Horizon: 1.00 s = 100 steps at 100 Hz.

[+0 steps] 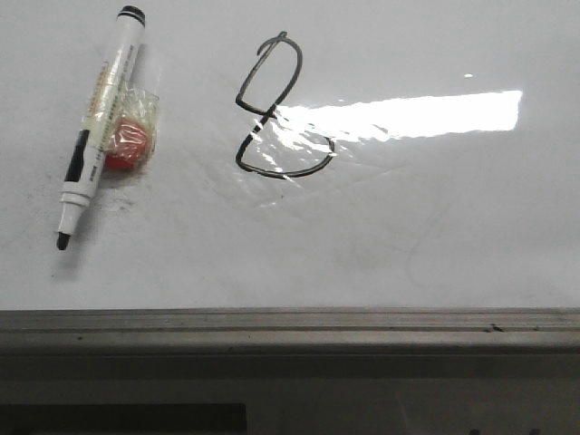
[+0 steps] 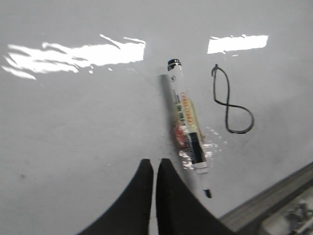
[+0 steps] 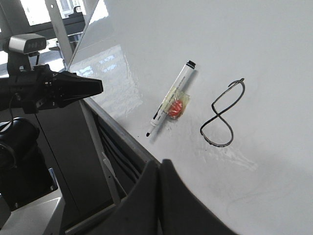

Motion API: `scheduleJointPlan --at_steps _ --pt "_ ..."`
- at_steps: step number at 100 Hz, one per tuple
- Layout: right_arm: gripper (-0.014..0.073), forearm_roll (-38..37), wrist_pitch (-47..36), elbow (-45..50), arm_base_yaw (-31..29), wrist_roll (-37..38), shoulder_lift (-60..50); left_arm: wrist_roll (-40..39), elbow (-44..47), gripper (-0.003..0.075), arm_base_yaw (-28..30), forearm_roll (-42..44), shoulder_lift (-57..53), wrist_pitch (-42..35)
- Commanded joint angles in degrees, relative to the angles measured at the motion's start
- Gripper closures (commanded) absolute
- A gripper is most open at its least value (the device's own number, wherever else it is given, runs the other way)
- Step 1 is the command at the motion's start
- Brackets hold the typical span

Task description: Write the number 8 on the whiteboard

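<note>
The number 8 [image 1: 276, 109] is drawn in thin black line on the whiteboard [image 1: 435, 227], left of the glare patch. It also shows in the left wrist view [image 2: 230, 100] and in the right wrist view [image 3: 222, 115]. A white marker [image 1: 100, 122] with its tip uncapped lies on the board at the far left, on a red lump in clear wrap [image 1: 127, 145]. My left gripper [image 2: 154, 164] is shut and empty, a little off the marker [image 2: 188, 132]. My right gripper [image 3: 159, 164] is shut and empty over the board's near edge. Neither gripper shows in the front view.
The board's grey metal frame [image 1: 290, 331] runs along the near edge. In the right wrist view the left arm [image 3: 49, 90] hangs beyond the board's edge, over a dark stand [image 3: 58, 147]. Faint grey smudges mark the board.
</note>
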Motion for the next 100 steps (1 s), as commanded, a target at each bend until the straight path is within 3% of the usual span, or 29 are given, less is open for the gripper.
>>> scheduleJointPlan --at_steps 1,15,49,61,89,100 --pt "0.0657 -0.79 -3.86 -1.29 -0.11 -0.35 0.34 16.28 -0.66 0.0741 3.91 -7.9 0.48 -7.9" --pt "0.0657 -0.79 -3.86 -1.29 -0.11 -0.35 0.34 18.62 3.01 0.0741 9.9 -8.96 0.48 -14.23" --pt "0.0657 -0.79 -3.86 -1.29 -0.11 -0.35 0.34 18.51 9.37 0.0741 24.97 -10.11 -5.18 -14.93" --pt "0.0657 -0.79 -3.86 -1.29 -0.11 -0.35 0.34 18.51 9.37 0.0741 27.76 -11.37 -10.51 -6.84" --pt "0.0657 -0.79 -3.96 -1.29 -0.11 -0.35 0.34 18.06 9.37 0.0741 28.16 -12.01 -10.14 9.76" --pt "0.0657 -0.79 -3.88 -1.29 -0.11 -0.35 0.34 18.06 9.37 0.0741 28.16 -12.56 -10.14 9.51"
